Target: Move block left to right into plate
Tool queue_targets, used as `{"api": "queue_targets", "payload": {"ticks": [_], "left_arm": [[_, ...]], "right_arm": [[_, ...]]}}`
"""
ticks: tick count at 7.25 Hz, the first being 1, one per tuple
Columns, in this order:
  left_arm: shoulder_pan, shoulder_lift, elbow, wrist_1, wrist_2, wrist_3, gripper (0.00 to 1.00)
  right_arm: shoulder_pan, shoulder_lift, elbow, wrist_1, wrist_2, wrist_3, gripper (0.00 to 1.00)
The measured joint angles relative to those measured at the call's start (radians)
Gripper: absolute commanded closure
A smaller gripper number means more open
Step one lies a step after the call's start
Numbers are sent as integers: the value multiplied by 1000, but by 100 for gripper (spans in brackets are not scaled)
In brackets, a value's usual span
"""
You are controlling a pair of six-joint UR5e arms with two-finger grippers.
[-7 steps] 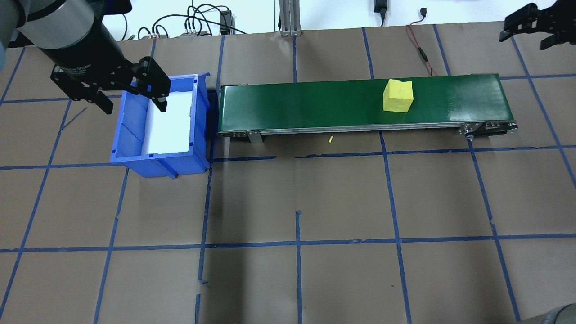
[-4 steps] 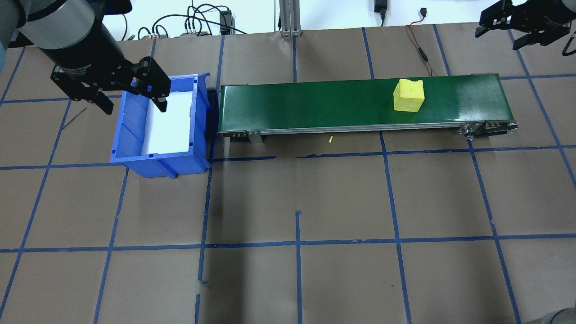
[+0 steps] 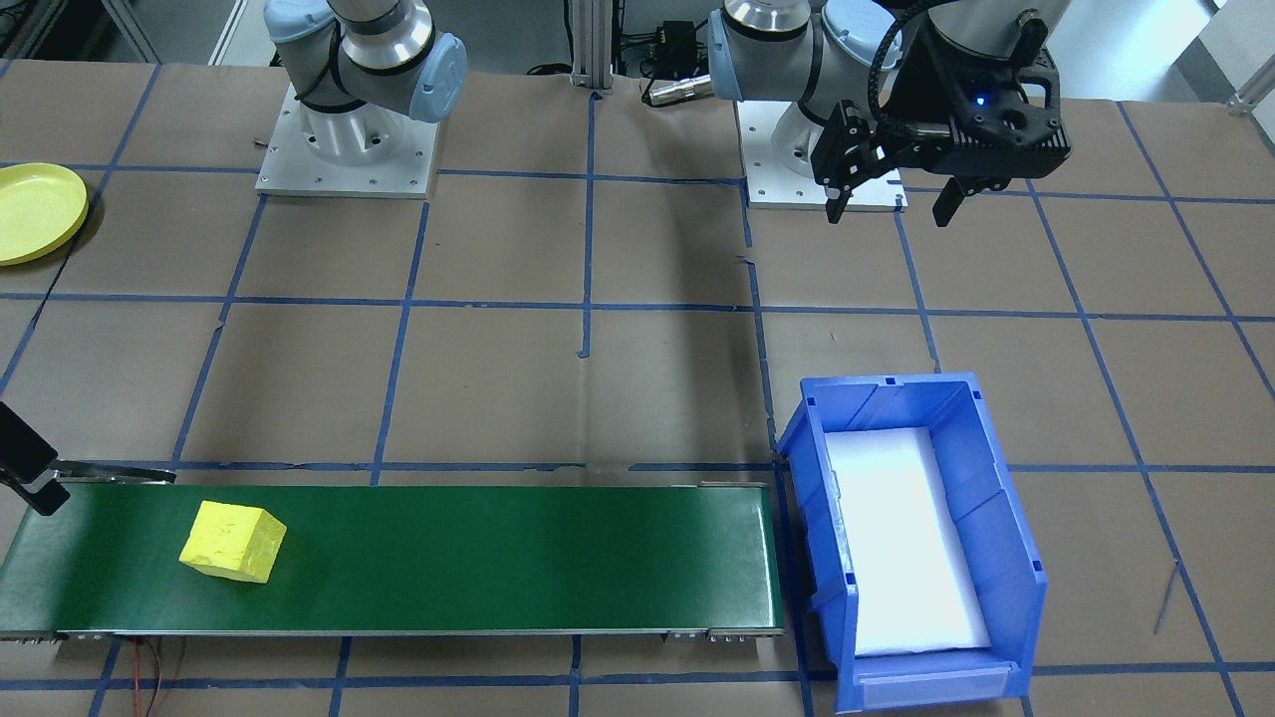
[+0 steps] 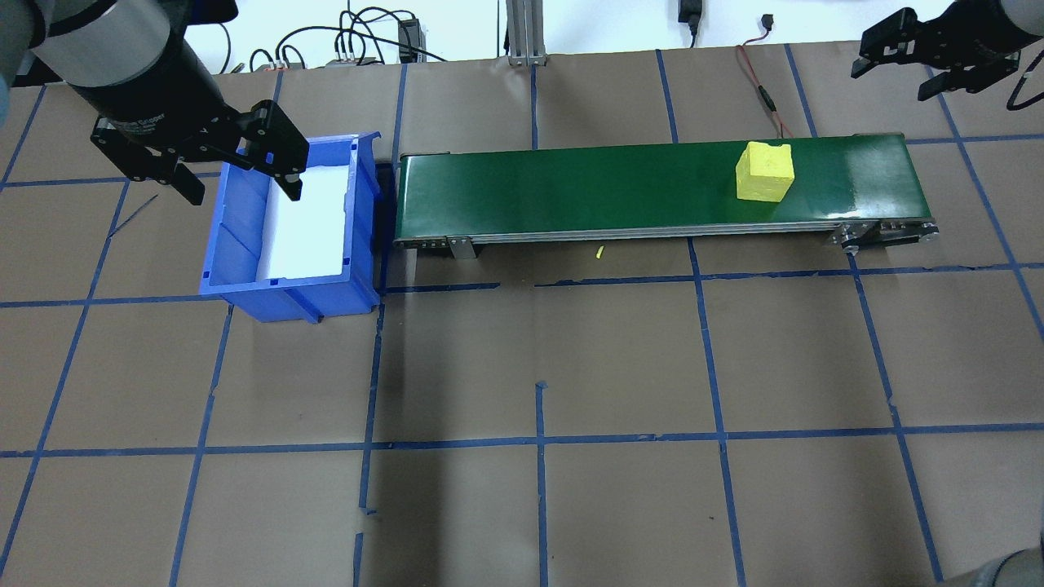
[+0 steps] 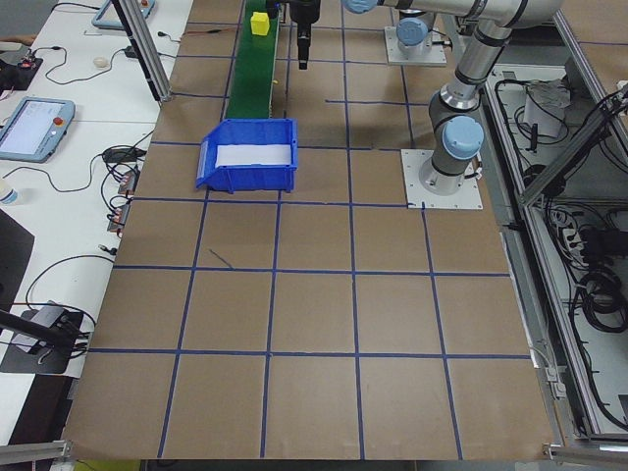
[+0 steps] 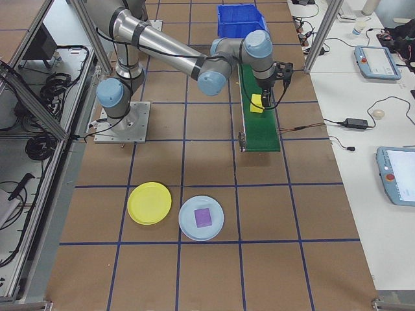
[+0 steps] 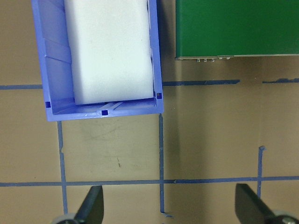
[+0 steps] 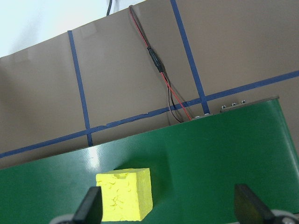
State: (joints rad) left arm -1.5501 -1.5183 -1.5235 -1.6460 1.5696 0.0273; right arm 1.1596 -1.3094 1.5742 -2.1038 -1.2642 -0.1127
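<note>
Overhead exterior: block [image 4: 764, 171] below-left of right gripper [image 4: 934, 59].

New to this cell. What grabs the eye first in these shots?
The yellow block stands alone on the long green conveyor belt, near the belt's end on the robot's right. At the belt's other end sits a blue bin with a white pad inside, the left tool open above its far edge. The right tool hangs open beyond the belt, near the block's end, and the yellow plate lies well away from both.
</note>
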Motion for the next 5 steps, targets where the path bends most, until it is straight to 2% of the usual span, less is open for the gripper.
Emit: {"api": "queue_targets", "payload": {"ticks": [5], "left_arm": [[-2,0,-1,1,-2,0,0]], "right_arm": [[0,20,8,-3,-4,-56,1]]}}
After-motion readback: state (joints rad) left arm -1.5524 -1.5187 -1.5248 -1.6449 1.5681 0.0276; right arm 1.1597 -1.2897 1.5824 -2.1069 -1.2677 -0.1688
